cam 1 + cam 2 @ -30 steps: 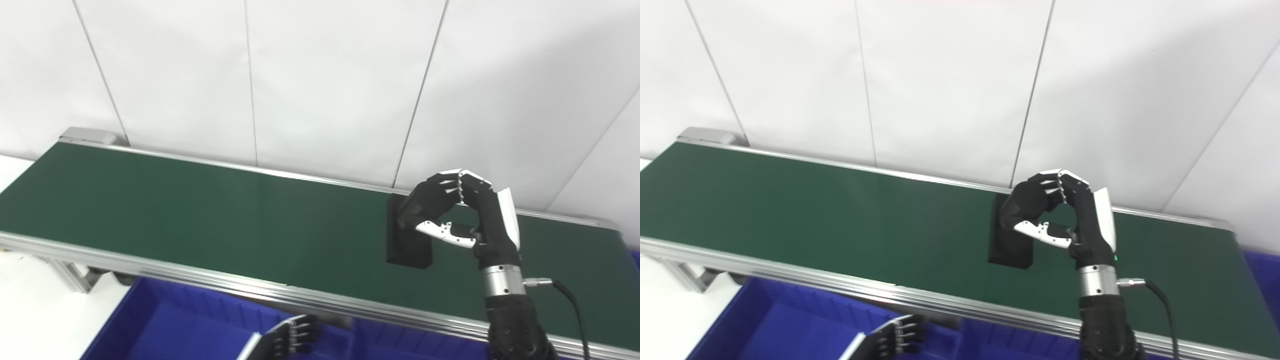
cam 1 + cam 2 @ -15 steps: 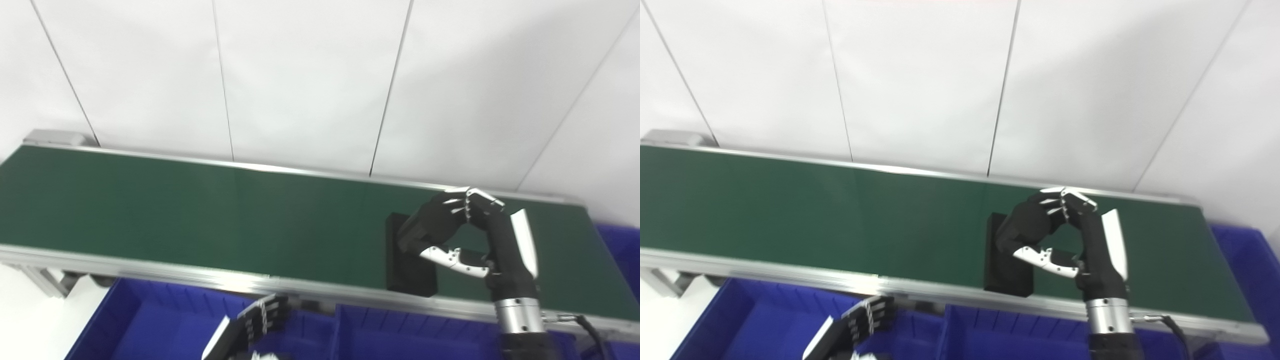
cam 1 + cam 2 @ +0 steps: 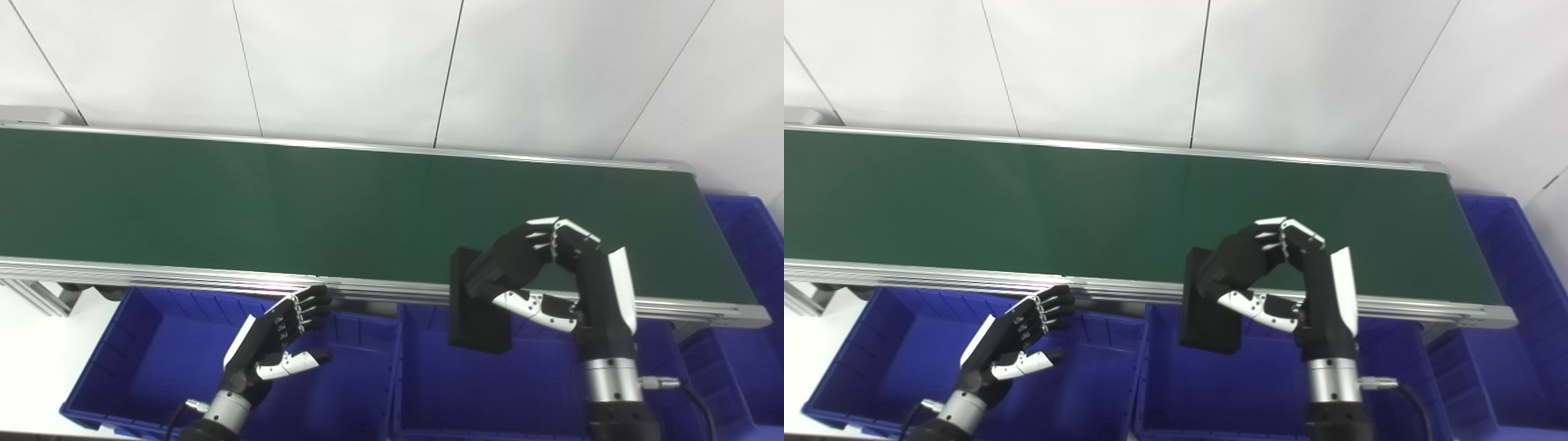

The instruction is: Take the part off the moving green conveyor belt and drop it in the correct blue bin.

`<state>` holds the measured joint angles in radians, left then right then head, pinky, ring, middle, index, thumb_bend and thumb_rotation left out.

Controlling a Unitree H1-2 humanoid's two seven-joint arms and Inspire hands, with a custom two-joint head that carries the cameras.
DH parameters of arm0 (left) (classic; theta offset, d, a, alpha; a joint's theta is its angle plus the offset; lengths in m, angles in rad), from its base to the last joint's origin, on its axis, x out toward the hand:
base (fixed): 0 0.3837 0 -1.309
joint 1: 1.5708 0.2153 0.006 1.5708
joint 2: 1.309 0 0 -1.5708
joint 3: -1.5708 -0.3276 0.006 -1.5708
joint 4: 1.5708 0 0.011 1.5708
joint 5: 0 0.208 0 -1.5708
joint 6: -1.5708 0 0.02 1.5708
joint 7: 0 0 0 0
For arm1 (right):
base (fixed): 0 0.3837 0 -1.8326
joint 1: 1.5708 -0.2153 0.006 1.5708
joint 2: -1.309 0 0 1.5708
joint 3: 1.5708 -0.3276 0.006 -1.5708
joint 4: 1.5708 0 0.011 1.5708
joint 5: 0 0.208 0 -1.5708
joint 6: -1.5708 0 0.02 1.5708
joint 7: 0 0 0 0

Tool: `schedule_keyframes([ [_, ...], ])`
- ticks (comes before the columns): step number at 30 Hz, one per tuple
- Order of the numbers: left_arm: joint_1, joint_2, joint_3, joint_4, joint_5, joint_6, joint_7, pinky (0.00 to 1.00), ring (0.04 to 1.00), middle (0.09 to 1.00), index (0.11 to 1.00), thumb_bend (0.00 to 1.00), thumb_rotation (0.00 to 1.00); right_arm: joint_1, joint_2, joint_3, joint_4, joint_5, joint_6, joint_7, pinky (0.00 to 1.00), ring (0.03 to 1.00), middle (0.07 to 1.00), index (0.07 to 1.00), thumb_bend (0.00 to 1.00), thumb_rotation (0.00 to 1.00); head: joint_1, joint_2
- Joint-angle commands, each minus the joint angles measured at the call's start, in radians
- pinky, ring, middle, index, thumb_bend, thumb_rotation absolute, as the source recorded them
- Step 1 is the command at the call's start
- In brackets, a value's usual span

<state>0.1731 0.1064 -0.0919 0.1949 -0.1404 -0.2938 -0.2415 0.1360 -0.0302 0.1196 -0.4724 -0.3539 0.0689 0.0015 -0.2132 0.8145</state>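
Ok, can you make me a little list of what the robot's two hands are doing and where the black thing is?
right hand: shut on the black block
black block: held upright, off the belt, its lower end over the middle blue bin
left hand: open, holds nothing, over the left blue bin
left blue bin: in front of the belt, no part seen inside
middle blue bin: in front of the belt, under the block
green conveyor belt: no part on it in view
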Motion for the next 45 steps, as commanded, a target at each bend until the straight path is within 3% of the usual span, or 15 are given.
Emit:
schedule_keyframes([
  [1, -0.006, 0.008, 0.006, -0.039, -0.008, 0.001, -0.010, 0.72, 0.769, 0.791, 0.799, 0.92, 0.31, 0.004, 0.017, 0.007, -0.027, -0.014, -0.018, -0.015, 0.36, 0.404, 0.469, 0.540, 0.52, 0.00, 0.005, 0.011],
  [14, 0.022, 0.021, 0.013, -0.136, -0.008, 0.076, -0.008, 0.71, 0.762, 0.781, 0.795, 0.93, 0.32, 0.087, 0.040, 0.076, 0.083, -0.060, -0.105, -0.059, 0.40, 0.427, 0.494, 0.511, 0.52, 0.00, 0.057, 0.083],
  [22, 0.036, 0.017, 0.012, -0.188, 0.002, 0.107, -0.001, 0.71, 0.764, 0.785, 0.792, 0.93, 0.31, 0.092, 0.040, 0.068, 0.165, -0.040, -0.141, -0.091, 0.38, 0.417, 0.488, 0.521, 0.52, 0.00, 0.093, 0.112],
  [35, 0.075, 0.023, 0.011, -0.267, 0.017, 0.152, 0.001, 0.71, 0.765, 0.787, 0.801, 0.93, 0.33, 0.097, 0.036, 0.062, 0.201, -0.039, -0.127, -0.103, 0.37, 0.412, 0.485, 0.525, 0.52, 0.00, 0.097, 0.143],
  [45, 0.104, 0.032, 0.016, -0.333, 0.000, 0.188, -0.007, 0.72, 0.771, 0.784, 0.802, 0.92, 0.31, 0.107, 0.017, 0.075, 0.197, -0.119, -0.140, -0.118, 0.38, 0.417, 0.485, 0.521, 0.52, 0.00, 0.086, 0.161],
])
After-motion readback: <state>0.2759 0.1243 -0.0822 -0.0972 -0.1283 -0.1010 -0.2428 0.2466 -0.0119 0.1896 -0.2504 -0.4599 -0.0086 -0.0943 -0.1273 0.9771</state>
